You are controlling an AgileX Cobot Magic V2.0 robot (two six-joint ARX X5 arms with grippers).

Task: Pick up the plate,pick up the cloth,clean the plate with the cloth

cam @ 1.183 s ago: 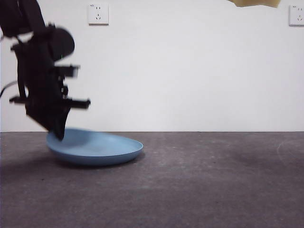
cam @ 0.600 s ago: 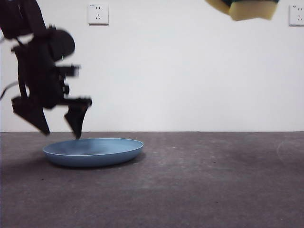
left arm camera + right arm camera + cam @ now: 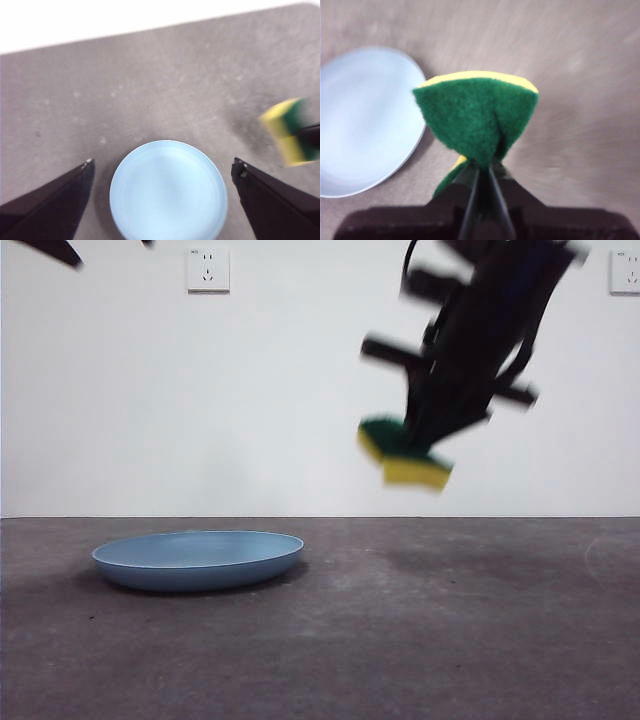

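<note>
The light-blue plate (image 3: 198, 558) lies flat on the dark table at the left; it also shows in the left wrist view (image 3: 168, 191) and the right wrist view (image 3: 362, 120). My right gripper (image 3: 415, 445) hangs in the air right of the plate, shut on the cloth, a yellow and green sponge (image 3: 403, 453), which is pinched and folded (image 3: 477, 114). The sponge also shows in the left wrist view (image 3: 290, 130). My left gripper (image 3: 162, 167) is open and empty high above the plate; only black tips (image 3: 50, 250) show at the front view's top left corner.
A white wall with two power sockets (image 3: 208, 269) stands behind the table. The table surface (image 3: 450, 640) is dark grey.
The left gripper let go of the plate, which dropped flat, and rose up out of the front view. The right gripper came down into view with the sponge.
</note>
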